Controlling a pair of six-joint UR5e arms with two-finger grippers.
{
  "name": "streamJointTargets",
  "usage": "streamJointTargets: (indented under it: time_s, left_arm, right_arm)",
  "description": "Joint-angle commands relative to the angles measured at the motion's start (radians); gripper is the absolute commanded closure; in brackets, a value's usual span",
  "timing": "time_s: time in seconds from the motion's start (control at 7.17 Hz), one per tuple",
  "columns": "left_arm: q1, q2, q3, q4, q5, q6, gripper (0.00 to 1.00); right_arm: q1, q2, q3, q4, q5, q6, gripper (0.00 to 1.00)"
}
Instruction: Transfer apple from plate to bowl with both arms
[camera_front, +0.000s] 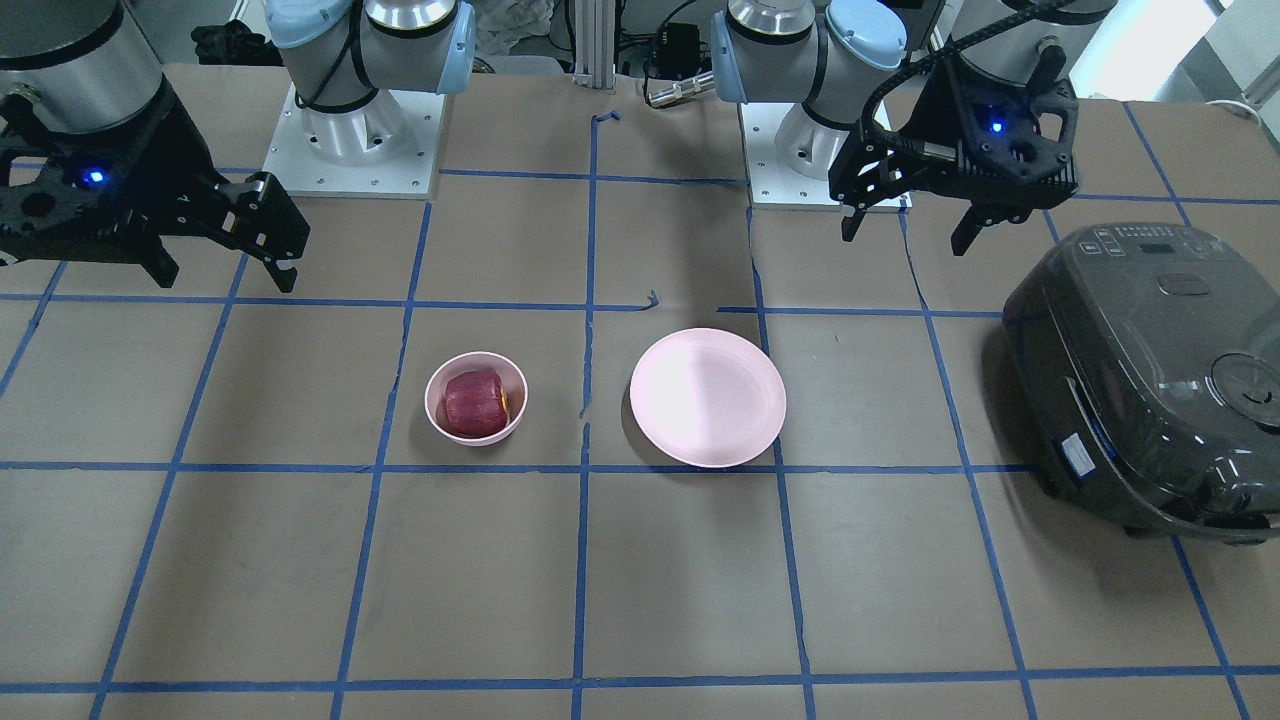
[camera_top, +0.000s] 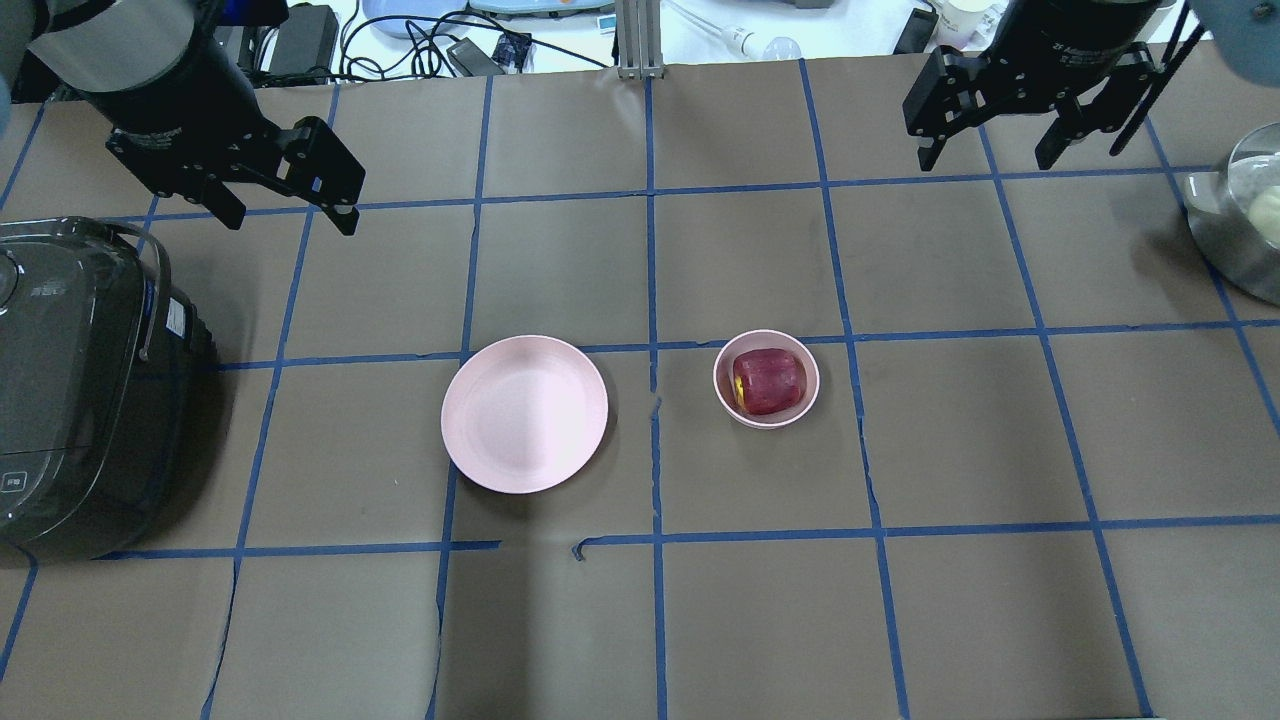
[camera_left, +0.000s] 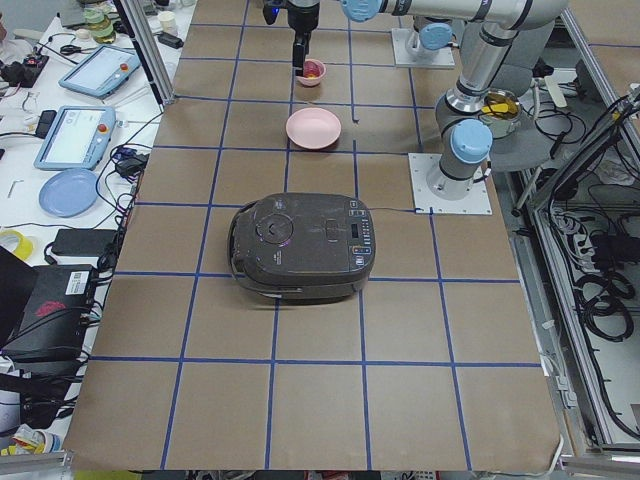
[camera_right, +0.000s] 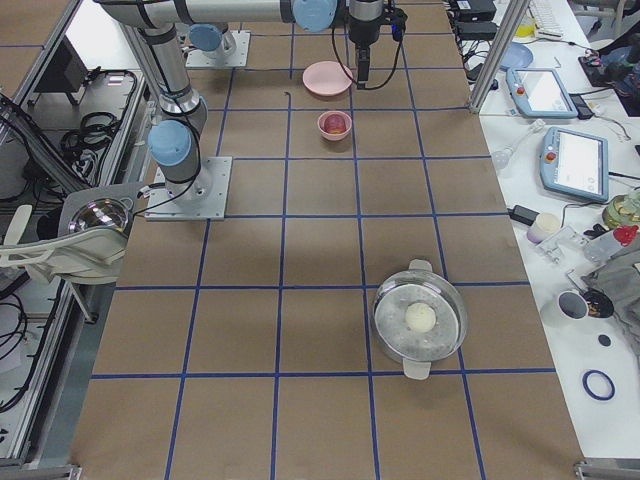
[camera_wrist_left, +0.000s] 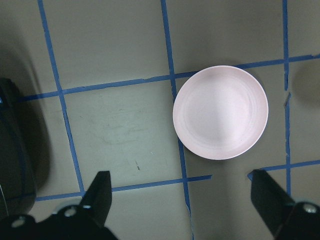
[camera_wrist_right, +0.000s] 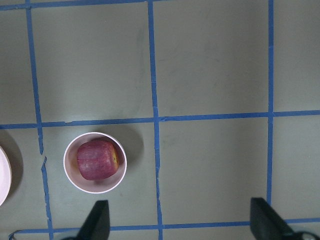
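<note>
The dark red apple (camera_top: 767, 381) lies inside the small pink bowl (camera_top: 728, 396) near the table's middle; both also show in the right wrist view, apple (camera_wrist_right: 98, 159) and bowl (camera_wrist_right: 70, 175). The wide pink plate (camera_top: 524, 413) lies bare beside the bowl, and it shows in the left wrist view (camera_wrist_left: 220, 112). My left gripper (camera_top: 285, 210) is open and empty, raised far behind the plate. My right gripper (camera_top: 990, 155) is open and empty, raised far behind and to the side of the bowl.
A dark rice cooker (camera_top: 70, 380) stands at the table's left side. A steel pot (camera_top: 1240, 220) with a pale round thing in it sits at the right edge. Blue tape lines grid the brown table.
</note>
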Motion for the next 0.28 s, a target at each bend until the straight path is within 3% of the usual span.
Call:
streamJointTargets:
  time_s: [0.0,0.14]
  left_arm:
    - [-0.004,-0.004,0.001,-0.001,-0.001,-0.009,0.00]
    - [-0.007,-0.009,0.004,0.001,-0.002,-0.031,0.00]
  right_arm:
    - [0.001,-0.001,0.000,-0.001,-0.001,-0.001,0.00]
    - [0.000,-0.001,0.000,-0.001,0.000,-0.001,0.00]
